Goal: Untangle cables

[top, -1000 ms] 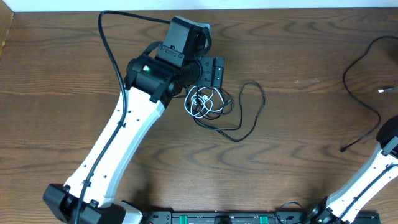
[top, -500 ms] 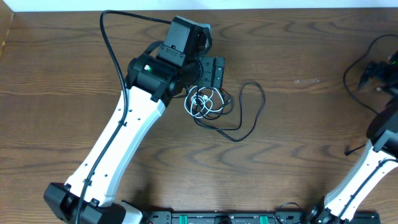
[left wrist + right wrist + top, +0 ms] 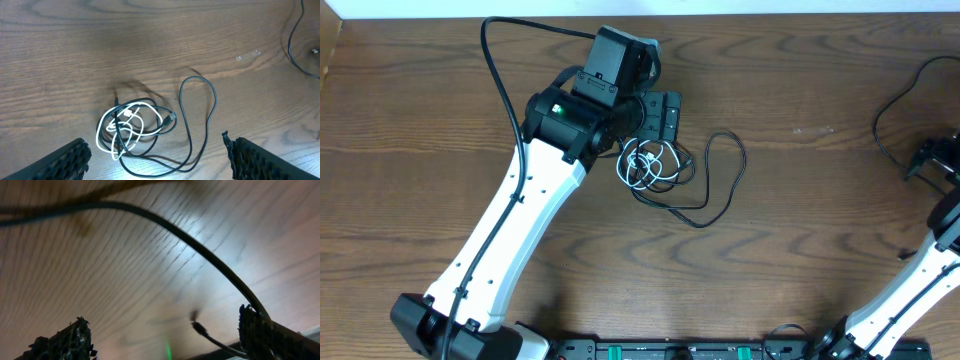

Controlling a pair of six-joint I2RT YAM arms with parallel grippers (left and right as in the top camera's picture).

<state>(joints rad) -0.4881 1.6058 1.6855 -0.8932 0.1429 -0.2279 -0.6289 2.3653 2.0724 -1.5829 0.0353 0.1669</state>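
The cables lie tangled at the table's middle. The white cable (image 3: 642, 163) is a small coil, and the thin black cable (image 3: 728, 170) winds through it and loops out to the right. In the left wrist view the white coil (image 3: 125, 131) and the black loop (image 3: 201, 112) lie just ahead of the fingers. My left gripper (image 3: 660, 125) hovers just behind the tangle, open and empty (image 3: 157, 160). My right gripper (image 3: 932, 160) is at the far right edge, far from the tangle, open and empty (image 3: 167, 340).
A black cord (image 3: 885, 115) curves over the table at the far right, beside my right gripper. In the blurred right wrist view it arcs across (image 3: 190, 235), with a small plug end (image 3: 197, 326) between the fingers. The left arm (image 3: 510, 220) crosses the left half of the table.
The right gripper came into view at the far right edge, then moved toward the table's front. The black cord there has shifted. The left arm and the tangle have not moved.
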